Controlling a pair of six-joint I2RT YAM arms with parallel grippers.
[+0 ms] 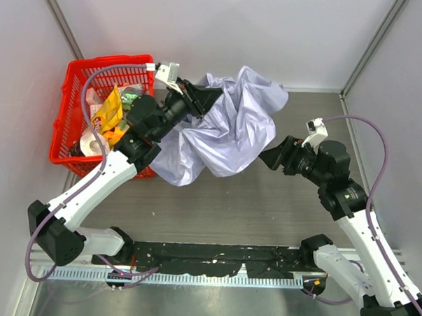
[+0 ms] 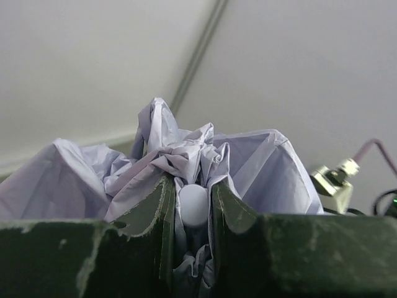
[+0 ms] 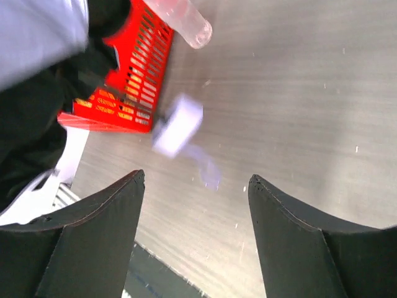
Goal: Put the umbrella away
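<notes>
Umbrella [image 1: 230, 127], a crumpled lavender canopy, hangs in the air above the desk [image 1: 265, 209] at the rear middle, its left edge against the red basket [image 1: 62, 123]; the left hand [image 2: 192, 183] is clamped on a fold of it, with a pale rounded tip between the fingers; the right hand [image 3: 196, 177] hangs just right of the canopy, fingers apart, holding nothing; print on the yellow packet [image 1: 109, 111] in the basket is too small to read; a wide strip of desk shows in front of the canopy; the back wall [image 1: 203, 25] stands close behind it.
</notes>
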